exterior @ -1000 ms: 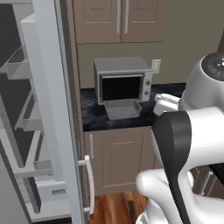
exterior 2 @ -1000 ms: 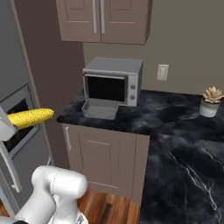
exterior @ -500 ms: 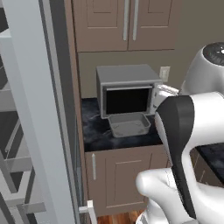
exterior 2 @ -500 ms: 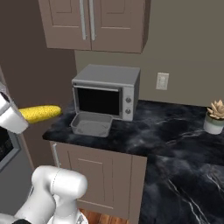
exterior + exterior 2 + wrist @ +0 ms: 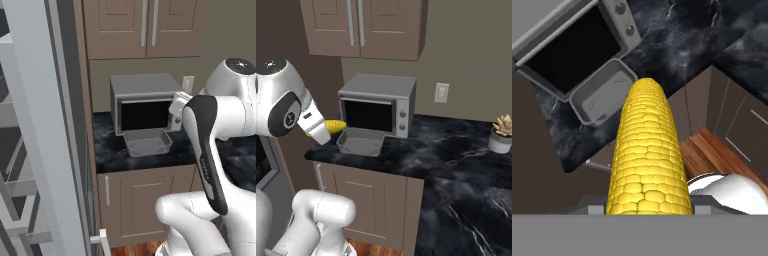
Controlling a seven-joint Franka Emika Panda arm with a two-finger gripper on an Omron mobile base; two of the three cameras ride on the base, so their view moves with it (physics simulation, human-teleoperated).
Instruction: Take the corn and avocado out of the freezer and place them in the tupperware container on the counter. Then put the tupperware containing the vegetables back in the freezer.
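Black marbled surface (image 5: 456,155) runs under brown wall cupboards, and a grey microwave (image 5: 378,104) sits on it with the tupperware container (image 5: 360,141) right in front of its dark door. From where I stand, the pincer (image 5: 320,131) is grasping the corn (image 5: 334,125), the cob sticking out lengthwise towards the container and hanging in the air in front of it, still well short and not yet over the tray. In the hand view the corn (image 5: 648,160) points at the tupperware container (image 5: 602,97) with the microwave behind it.

To do this step well, I reckon the arm should carry the cob on until its whole length is over the container's floor, turn it to lie along the tray's long side, then lower it close before letting go, so it doesn't bounce off a sloped wall or roll out. It should stay clear of the microwave front on the way. The freezer door (image 5: 40,125) stands open at the left.
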